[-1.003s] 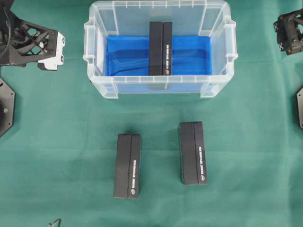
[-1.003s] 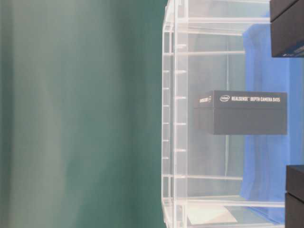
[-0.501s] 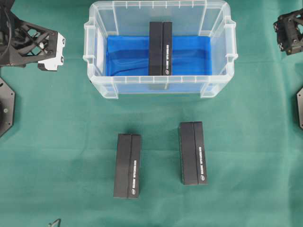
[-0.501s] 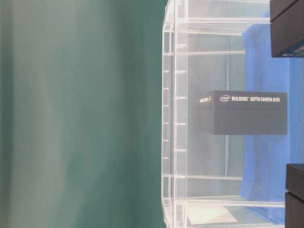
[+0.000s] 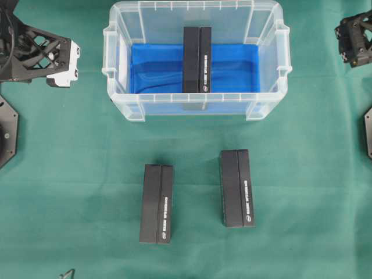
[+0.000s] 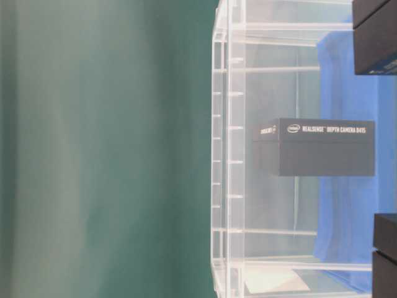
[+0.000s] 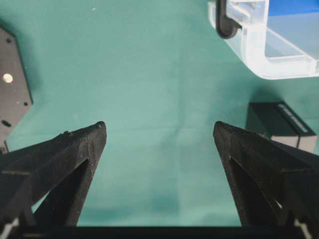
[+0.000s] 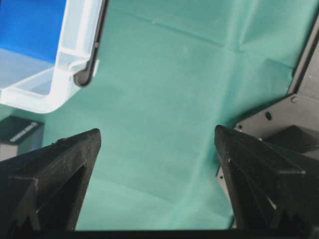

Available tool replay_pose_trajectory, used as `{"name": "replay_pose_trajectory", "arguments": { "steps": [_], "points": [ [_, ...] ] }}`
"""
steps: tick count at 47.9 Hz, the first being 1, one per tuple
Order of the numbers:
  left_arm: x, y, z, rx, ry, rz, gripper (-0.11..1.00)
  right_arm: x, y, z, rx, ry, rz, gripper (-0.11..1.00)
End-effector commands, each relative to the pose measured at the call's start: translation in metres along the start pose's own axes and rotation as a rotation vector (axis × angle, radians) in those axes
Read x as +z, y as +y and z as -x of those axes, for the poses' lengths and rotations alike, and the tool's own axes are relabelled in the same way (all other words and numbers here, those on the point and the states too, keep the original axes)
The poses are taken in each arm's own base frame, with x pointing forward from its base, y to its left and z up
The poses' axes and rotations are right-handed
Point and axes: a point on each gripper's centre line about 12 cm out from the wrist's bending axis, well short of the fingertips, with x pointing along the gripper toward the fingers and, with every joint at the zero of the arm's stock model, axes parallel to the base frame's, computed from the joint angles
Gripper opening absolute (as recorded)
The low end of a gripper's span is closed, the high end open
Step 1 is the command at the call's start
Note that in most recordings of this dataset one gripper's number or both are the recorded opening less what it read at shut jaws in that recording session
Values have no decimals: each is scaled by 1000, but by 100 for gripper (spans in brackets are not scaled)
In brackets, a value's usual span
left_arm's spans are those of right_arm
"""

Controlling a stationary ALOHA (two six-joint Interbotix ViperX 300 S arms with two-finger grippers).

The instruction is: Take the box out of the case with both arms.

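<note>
Nothing has been taken hold of yet, as far as I can judge; this looks like the very start of the job. The left gripper (image 7: 159, 149) hangs over bare green cloth (image 5: 75, 174) with its jaws spread wide and nothing between them. The clear case (image 7: 279, 59) sits ahead and off to its right, only a corner of it showing. The right gripper (image 8: 157, 154) mirrors that: jaws wide apart, empty, with the case (image 8: 60, 84) ahead and to its left.

The box (image 5: 197, 59) to be lifted stands on its narrow side on the blue sheet (image 5: 157, 67) in the middle of the case (image 5: 116, 110), well apart from both grippers and roughly midway between them. It runs from the near wall toward the far one.

Two more black boxes (image 5: 157, 203) (image 5: 236, 188) lie out on the cloth in front of the case, near each other but not touching.

I'd say the next move asks both arms to come inward over the rim and down inside, one to each long side of the box. The walls leave little slack, so a jaw could catch the rim.
</note>
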Motion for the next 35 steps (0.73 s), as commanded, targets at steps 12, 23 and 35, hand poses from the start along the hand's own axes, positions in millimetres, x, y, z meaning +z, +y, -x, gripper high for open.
{"name": "replay_pose_trajectory", "arguments": {
  "steps": [12, 23, 35],
  "points": [
    [2, 0, 4, -16, -5, 4, 89, 1, 0, 3, 13, -9, -4, 90],
    [3, 0, 3, -14, -7, 4, 89, 1, 0, 1, 11, -9, -2, 90],
    [4, 1, 2, -10, -5, 7, 89, 2, 1, -1, 19, -12, -6, 90]
  ]
}}
